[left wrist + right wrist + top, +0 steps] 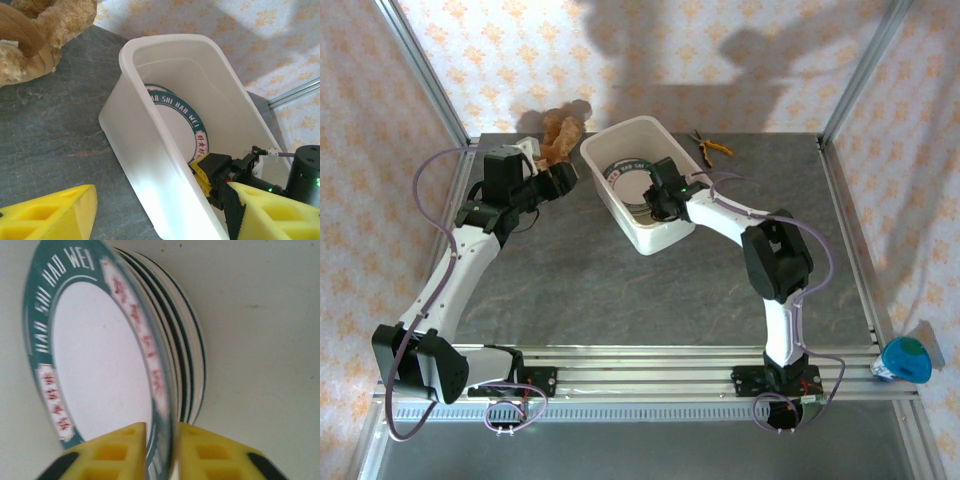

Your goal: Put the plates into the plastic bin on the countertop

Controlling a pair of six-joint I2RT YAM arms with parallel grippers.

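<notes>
The white plastic bin [660, 238] stands on the dark countertop [620, 290] at the back centre. Green-rimmed plates [628, 180] with red lettering lie inside it. My right gripper [655, 200] reaches into the bin. In the right wrist view a green-rimmed plate [100, 365] stands on edge against a stack of plates [192, 355]. Its rim sits between the yellow fingers of the right gripper [161, 427], with a thin gap on each side. My left gripper [563, 178] hangs open just left of the bin. The bin wall [150, 150] lies beyond its wide-spread fingers of the left gripper [162, 200], untouched.
A brown teddy bear [560, 135] lies at the back left, close to the left gripper. Yellow-handled pliers [710, 148] rest behind the bin on the right. A blue-capped object [905, 360] sits past the right front rail. Aluminium rails frame the countertop.
</notes>
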